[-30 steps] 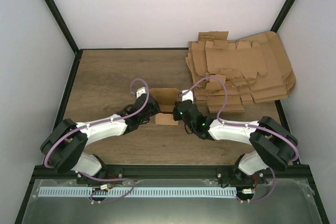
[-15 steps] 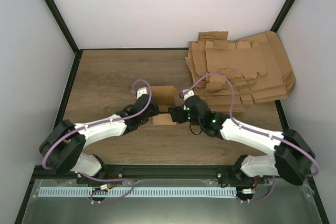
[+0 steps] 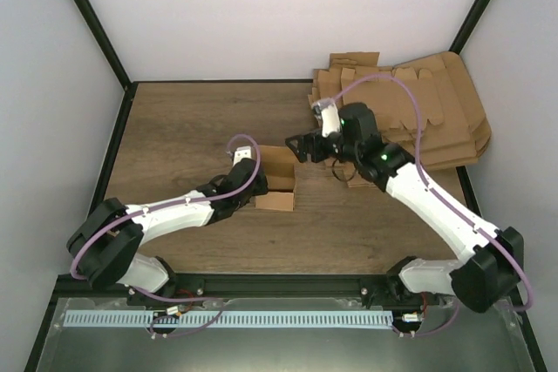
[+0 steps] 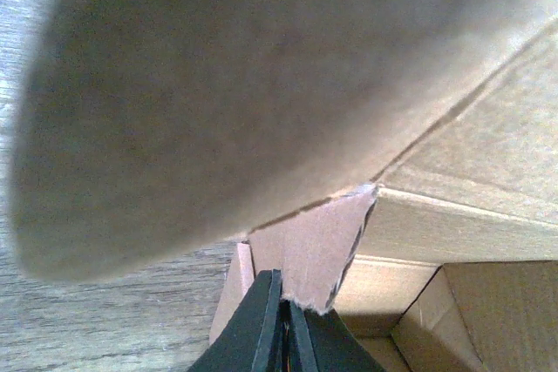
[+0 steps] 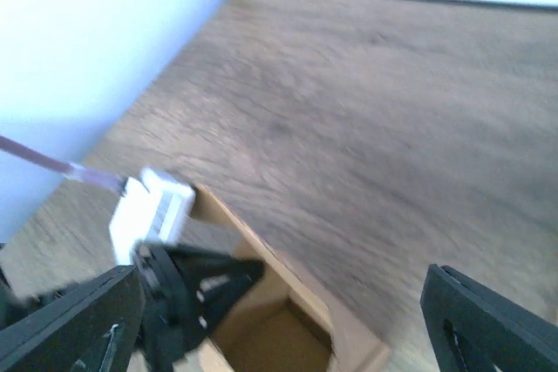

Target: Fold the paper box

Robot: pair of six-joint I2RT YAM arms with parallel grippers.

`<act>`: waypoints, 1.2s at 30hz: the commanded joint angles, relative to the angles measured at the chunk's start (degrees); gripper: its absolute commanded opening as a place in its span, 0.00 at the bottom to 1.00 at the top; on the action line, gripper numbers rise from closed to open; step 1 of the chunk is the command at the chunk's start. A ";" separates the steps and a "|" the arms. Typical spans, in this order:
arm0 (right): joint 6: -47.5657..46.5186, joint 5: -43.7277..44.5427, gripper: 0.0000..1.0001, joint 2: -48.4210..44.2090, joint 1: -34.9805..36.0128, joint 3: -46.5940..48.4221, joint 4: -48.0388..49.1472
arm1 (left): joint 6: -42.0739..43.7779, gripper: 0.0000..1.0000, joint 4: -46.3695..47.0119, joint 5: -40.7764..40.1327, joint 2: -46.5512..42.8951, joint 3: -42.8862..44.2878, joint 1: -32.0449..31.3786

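— Paper box [image 3: 277, 179], plain brown cardboard, half folded with its top open: where do we find it?

— We see it near the middle of the dark wooden table [image 3: 174, 128]. It is well apart from the pile of flat brown cardboard sheets [image 3: 410, 119] at the far right corner.

— And the left gripper [image 4: 282, 298]?

— It reaches the box at its left wall. In the left wrist view we find the two black fingers [image 4: 261, 337] pressed together on a thin cardboard tab with a ragged edge. The box's hollow lies just to the right of them. A large blurred flap fills the view above.

— So that side is clamped. What of the right gripper [image 3: 299, 147]?

— From above we place it by the box's far right corner. In its own view the fingers [image 5: 74, 324] stand wide apart at the lower corners of the picture. The box sits low between them and touches neither, so we see nothing held there.

— Can we make out the box's inside from that side?

— Only roughly, since that view is blurred. We see an open cavity, with the left gripper at its left wall.
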 commanded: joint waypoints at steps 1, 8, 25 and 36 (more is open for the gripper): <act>-9.38 -10.09 0.89 7.51 -0.44 10.57 -7.91 | 2.40 0.04 -1.72 -0.60 0.02 0.05 -0.93; -13.81 -12.02 0.80 15.38 -0.31 13.10 -9.69 | 3.54 0.04 0.64 -0.36 -0.78 -1.93 -1.30; -15.59 -4.39 0.50 18.57 7.37 7.08 -8.41 | 6.77 0.04 3.17 2.41 -2.56 -4.23 -2.14; -13.89 1.76 0.33 13.76 12.01 0.15 -5.35 | 6.74 0.45 -3.03 4.43 -10.79 -5.09 -2.19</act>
